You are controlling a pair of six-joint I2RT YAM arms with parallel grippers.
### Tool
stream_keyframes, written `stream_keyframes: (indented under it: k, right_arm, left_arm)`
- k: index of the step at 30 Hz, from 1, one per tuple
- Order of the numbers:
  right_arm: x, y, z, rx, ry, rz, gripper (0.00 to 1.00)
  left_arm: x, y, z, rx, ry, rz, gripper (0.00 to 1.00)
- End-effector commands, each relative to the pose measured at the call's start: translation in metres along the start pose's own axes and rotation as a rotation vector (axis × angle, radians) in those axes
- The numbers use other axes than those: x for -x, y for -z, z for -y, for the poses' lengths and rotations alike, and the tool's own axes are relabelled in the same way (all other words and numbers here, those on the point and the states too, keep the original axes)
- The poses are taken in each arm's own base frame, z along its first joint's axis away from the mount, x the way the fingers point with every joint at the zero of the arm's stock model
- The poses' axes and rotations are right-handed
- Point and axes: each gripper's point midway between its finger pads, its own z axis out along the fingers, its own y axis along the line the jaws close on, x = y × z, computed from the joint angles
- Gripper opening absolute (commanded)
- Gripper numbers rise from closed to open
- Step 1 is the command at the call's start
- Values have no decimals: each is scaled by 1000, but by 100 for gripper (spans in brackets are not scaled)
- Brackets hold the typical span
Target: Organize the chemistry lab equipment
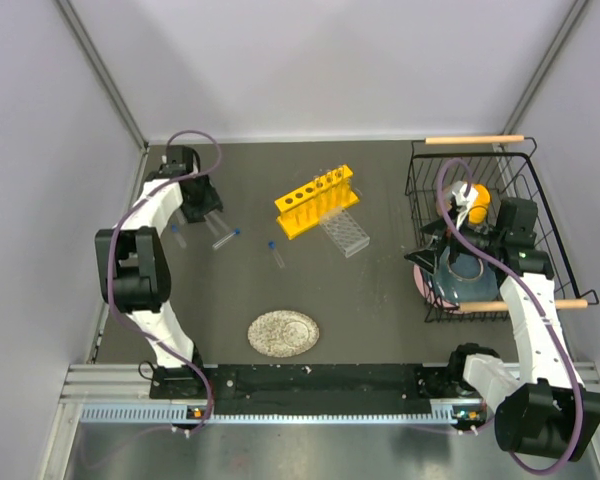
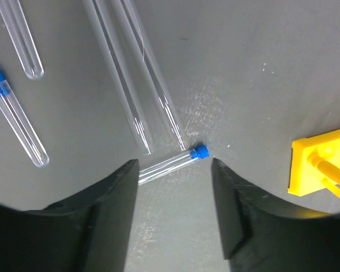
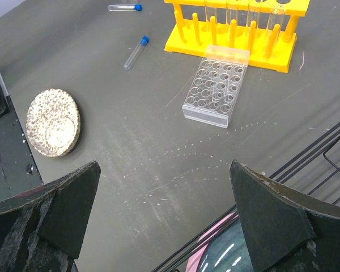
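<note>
Left claw (image 2: 174,165) spread around one blue-capped vial (image 2: 167,164); second vial (image 2: 17,122) far left, three bare tubes (image 2: 124,85) above. Right claw (image 3: 164,167) spread; one yellow rack (image 3: 178,42), one gridded rack (image 3: 216,85).

Speckled plate (image 1: 283,333), wire basket (image 1: 412,180), perhaps bowls (image 1: 450,287) inside

The dark grey table (image 1: 380,300) carries a yellow rack (image 1: 316,200) in its far half, about the middle, and a clear rack (image 1: 344,232) lies just beside it on the near side. A speckled plate (image 1: 283,333) lies close to the near edge. A wire basket (image 1: 413,175) stands at the right edge. Between the racks and the far left corner lie blue-capped vials (image 2: 173,161) and open glass tubes (image 2: 130,79).
</note>
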Motion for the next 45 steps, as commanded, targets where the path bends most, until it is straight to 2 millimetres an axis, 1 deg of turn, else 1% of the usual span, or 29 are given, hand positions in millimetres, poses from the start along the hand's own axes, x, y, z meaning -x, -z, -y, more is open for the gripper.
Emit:
stream_keyframes:
  k: [1, 2, 3, 5, 17, 22, 32, 36, 45]
  right_arm:
    - [6, 1, 4, -1, 57, 25, 99]
    - [7, 1, 4, -2, 60, 26, 99]
    - [6, 1, 4, -2, 58, 25, 99]
    - [6, 1, 4, -1, 59, 25, 99]
    - [7, 1, 4, -2, 61, 26, 99]
    - [7, 1, 4, -1, 62, 25, 99]
    - [7, 1, 4, -4, 64, 26, 99]
    - [8, 2, 4, -5, 68, 27, 99]
    - [9, 2, 3, -6, 74, 29, 99]
  left_arm:
    - [14, -2, 0, 22, -29, 3, 54]
    - [11, -6, -1, 27, -28, -11, 53]
    - [12, -8, -1, 26, -25, -15, 51]
    - [11, -12, -1, 26, -26, -25, 51]
    - [13, -31, 4, 27, -27, -58, 48]
    - [11, -39, 5, 30, -30, -77, 45]
    - [6, -50, 7, 34, -37, -110, 42]
    - [7, -53, 10, 33, -40, -117, 41]
    - [1, -64, 6, 55, -35, -144, 39]
